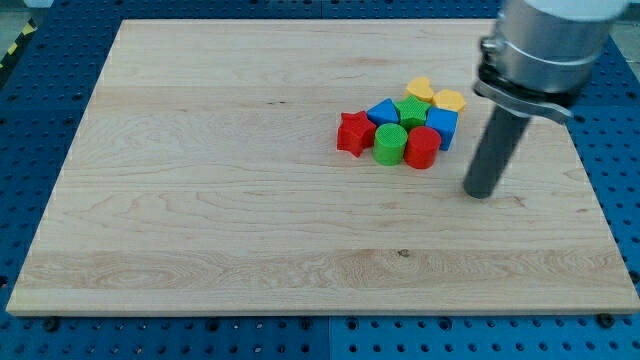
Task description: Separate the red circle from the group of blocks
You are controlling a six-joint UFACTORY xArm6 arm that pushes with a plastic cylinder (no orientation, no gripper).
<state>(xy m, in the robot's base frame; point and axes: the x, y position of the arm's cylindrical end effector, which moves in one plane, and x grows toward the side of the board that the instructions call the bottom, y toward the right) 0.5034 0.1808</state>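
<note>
The red circle (422,147) stands at the lower right edge of a tight group of blocks on the wooden board (220,180). It touches the green circle (390,143) on its left and the blue block (442,124) above it on the right. The red star (354,132) is at the group's left end. A blue block (383,112), a green star (411,111) and two yellow blocks (420,90) (449,100) lie above. My tip (481,192) rests on the board to the right of and below the red circle, apart from it.
The board lies on a blue perforated table (620,150). The arm's grey body (545,45) hangs over the board's upper right corner.
</note>
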